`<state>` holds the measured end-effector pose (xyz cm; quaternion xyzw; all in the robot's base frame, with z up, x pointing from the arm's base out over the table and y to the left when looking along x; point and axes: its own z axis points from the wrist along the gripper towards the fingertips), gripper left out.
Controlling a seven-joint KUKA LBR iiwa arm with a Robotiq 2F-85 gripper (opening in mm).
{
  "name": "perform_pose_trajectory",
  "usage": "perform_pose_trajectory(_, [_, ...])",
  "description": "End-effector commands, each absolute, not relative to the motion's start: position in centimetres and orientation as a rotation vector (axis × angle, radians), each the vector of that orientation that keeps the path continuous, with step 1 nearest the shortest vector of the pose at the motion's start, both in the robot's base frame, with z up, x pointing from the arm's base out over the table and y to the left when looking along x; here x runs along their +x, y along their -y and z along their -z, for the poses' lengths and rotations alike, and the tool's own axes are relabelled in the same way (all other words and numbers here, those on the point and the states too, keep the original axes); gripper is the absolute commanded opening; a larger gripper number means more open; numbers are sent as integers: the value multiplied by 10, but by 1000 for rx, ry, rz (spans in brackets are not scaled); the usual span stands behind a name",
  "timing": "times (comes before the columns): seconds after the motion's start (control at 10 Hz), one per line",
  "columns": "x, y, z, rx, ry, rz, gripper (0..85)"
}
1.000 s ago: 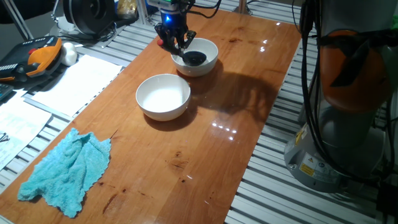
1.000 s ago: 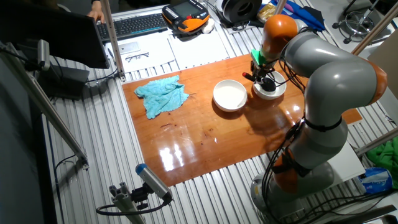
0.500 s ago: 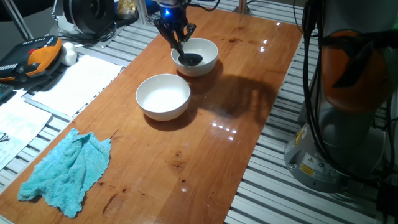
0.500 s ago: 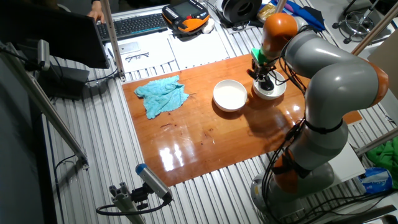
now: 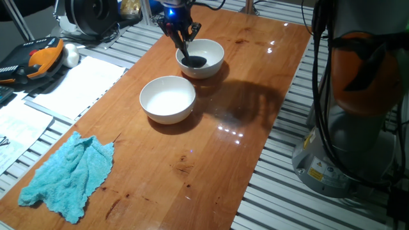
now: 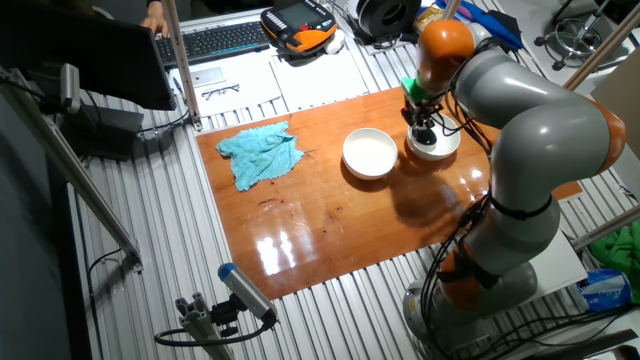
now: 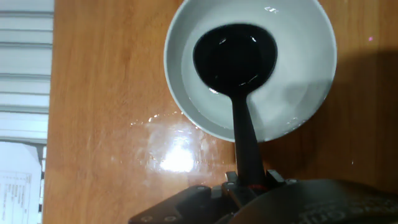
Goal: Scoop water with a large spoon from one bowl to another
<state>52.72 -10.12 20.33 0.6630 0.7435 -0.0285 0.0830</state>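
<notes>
**Wooden table, two white bowls, ladle in the far one**

Wood table (image 5: 255, 83) in the middle of the frame. Gripper (image 5: 180, 32) at top, clamped on the ladle (image 7: 235, 59) handle. Black head down inside the upper bowl (image 5: 211, 51), water (image 7: 280, 99) barely visible. Second bowl (image 5: 167, 99) just below-left, not touching. Teal cloth (image 5: 67, 176) lower left.

Crumpled teal cloth (image 5: 67, 177) on table (image 5: 211, 160)
</notes>
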Motion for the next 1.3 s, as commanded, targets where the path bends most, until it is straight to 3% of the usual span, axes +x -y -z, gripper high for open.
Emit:
perform_pose_trajectory(0.0, [527, 101, -203, 1970, -2223, 96, 0])
perform_pose_trajectory(1.2, [516, 106, -224, 1852, -2249, 200, 0])
